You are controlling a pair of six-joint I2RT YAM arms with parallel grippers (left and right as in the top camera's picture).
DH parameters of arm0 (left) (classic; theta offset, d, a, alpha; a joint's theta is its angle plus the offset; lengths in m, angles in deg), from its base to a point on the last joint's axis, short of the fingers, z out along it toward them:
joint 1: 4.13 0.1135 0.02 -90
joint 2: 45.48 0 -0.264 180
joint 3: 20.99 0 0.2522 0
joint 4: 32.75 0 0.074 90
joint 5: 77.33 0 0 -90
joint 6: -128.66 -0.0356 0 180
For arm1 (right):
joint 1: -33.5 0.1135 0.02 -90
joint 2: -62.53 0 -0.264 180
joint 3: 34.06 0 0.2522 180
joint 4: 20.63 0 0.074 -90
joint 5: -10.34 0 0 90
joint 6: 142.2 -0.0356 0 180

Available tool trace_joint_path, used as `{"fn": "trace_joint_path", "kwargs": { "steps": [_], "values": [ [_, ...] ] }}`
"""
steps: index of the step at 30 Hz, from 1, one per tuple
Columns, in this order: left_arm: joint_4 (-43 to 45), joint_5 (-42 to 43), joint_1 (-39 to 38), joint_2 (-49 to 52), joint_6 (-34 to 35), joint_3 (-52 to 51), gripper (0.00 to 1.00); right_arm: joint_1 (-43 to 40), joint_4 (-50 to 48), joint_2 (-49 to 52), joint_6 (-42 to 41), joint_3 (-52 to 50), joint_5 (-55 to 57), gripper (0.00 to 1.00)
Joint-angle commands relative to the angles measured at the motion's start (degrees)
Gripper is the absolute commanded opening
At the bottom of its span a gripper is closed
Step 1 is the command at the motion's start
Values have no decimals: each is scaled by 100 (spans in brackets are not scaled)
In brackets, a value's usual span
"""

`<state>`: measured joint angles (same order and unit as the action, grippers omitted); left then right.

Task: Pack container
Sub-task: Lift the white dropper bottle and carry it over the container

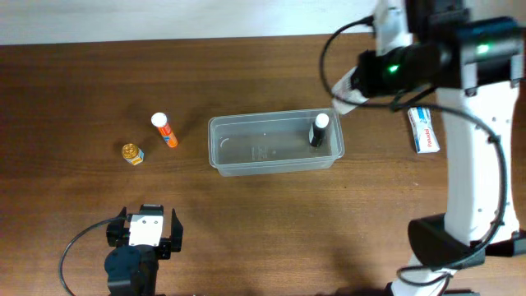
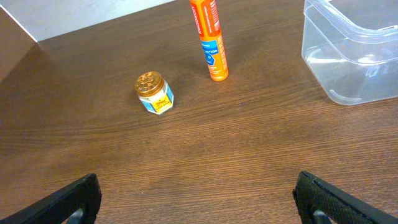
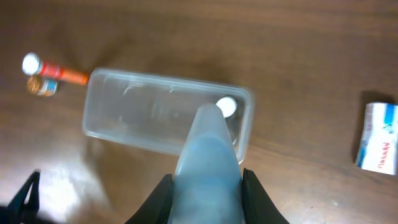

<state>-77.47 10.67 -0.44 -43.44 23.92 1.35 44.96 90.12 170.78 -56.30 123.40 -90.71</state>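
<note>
Left wrist view: the clear plastic rectangular container [image 2: 348, 68] runs off the upper right edge; the orange tube [image 2: 210, 43] loses its top. Right wrist view is blurred; a pale tapered object [image 3: 208, 162], lower centre, hides the body of the white-capped bottle [image 3: 226, 106].

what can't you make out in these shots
- pale item in right tool: right wrist view, blurred, bottom edge cuts it; identity unclear
- box print: too small overhead, blurred in right wrist view
- orange tube top: cut by left wrist view's upper edge
- jar label: too small to read
</note>
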Motion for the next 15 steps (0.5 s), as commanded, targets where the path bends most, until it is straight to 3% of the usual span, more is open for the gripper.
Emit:
{"fn": "trace_joint_path", "kwargs": {
  "steps": [1, 6, 15],
  "values": [
    [-33, -83, -26, 4, 55, -7, 100, 308, 33, 22, -240, -404, 472, 20],
    [-33, -83, -26, 4, 55, -7, 100, 562, -341, 22, -391, -1281, 623, 20],
    [-33, -83, -26, 4, 52, -7, 100, 584, -1991, 22, -396, -3069, 363, 20]
  ]
}}
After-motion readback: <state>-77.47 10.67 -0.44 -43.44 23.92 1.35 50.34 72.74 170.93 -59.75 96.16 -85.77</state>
